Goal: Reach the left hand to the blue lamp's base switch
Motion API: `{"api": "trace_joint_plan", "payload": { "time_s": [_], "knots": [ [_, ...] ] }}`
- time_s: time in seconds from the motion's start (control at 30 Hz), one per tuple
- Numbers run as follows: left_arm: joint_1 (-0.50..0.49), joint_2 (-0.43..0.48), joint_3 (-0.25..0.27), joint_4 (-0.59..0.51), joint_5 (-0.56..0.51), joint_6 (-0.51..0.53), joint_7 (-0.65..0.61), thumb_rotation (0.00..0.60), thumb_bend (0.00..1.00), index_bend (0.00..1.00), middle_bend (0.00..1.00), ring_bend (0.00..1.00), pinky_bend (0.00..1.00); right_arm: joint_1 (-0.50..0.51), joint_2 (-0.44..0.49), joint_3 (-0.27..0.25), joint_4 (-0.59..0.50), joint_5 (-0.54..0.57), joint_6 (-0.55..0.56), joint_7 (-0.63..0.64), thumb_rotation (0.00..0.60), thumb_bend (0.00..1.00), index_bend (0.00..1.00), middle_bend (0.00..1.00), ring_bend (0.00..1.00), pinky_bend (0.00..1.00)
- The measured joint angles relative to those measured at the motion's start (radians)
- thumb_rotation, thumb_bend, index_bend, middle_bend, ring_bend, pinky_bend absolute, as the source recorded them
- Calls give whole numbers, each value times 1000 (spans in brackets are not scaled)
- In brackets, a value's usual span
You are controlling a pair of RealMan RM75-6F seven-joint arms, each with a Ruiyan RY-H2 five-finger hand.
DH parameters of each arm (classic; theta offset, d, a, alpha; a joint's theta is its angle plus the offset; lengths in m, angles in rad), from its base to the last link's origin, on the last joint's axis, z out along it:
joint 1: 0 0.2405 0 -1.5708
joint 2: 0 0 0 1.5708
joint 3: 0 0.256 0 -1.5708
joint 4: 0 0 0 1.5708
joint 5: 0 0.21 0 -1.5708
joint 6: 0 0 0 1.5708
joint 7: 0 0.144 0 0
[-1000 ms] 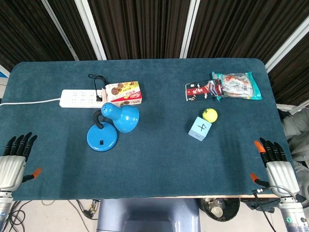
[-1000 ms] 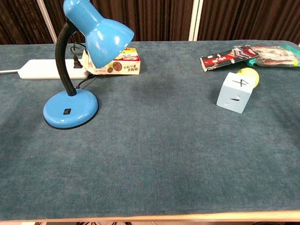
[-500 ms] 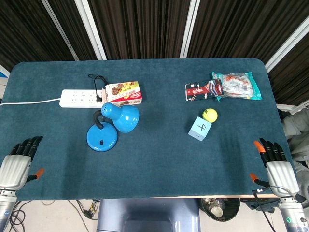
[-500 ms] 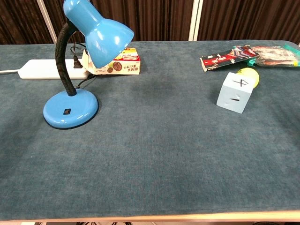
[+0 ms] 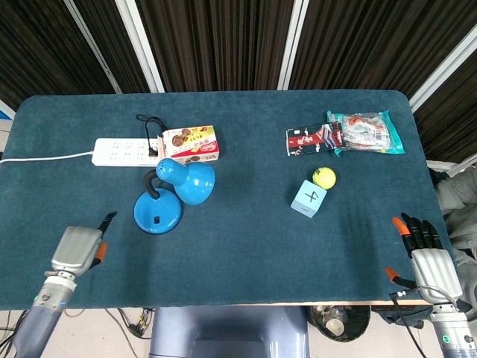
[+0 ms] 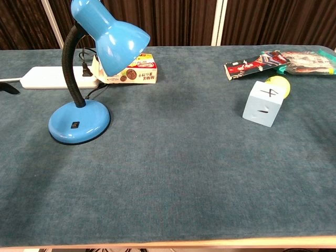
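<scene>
Even, bright overhead light is falling on the table (image 5: 246, 246), and its blue cloth is showing no glare. Shadows are staying soft and short: a faint one is lying under the lamp (image 6: 100, 37) shade in the chest view, another beside the cube (image 5: 308, 198). The slatted backdrop is staying dark. Both views are sharp at the centre. A dark fingertip at the chest view's left edge is looking slightly blurred.

A rectangular table covered in dark teal felt-like cloth (image 5: 246, 253), with rounded far corners and a pale wooden front edge, fills both views. Behind its far edge hang dark brown vertical slatted panels (image 5: 216, 41) crossed by slanting white bars (image 5: 141, 45). Lighting is even.
</scene>
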Motion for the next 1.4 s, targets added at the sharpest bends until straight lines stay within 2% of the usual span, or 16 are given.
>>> {"api": "trace_joint_plan", "payload": {
  "time_s": [0.23,0.53,0.9,1.4],
  "knots": [
    [-90,-109,-41,-19,-209,-24,177,600,549,103,970,911,937,1,2,0,-3,3,-4,6,600,234,0,0,0,0],
    [-163,-188,-49,-4,-343,-10,270,600,556,105,970,911,937,1,2,1,-4,4,-4,9,600,235,0,0,0,0],
    [-213,-237,-49,21,-403,5,293,600,561,107,969,911,937,2,2,1,-5,5,-6,11,600,236,0,0,0,0],
    [-240,-264,-11,28,-417,36,293,600,568,120,972,912,937,1,3,0,-6,4,-4,13,600,236,0,0,0,0]
  ]
}}
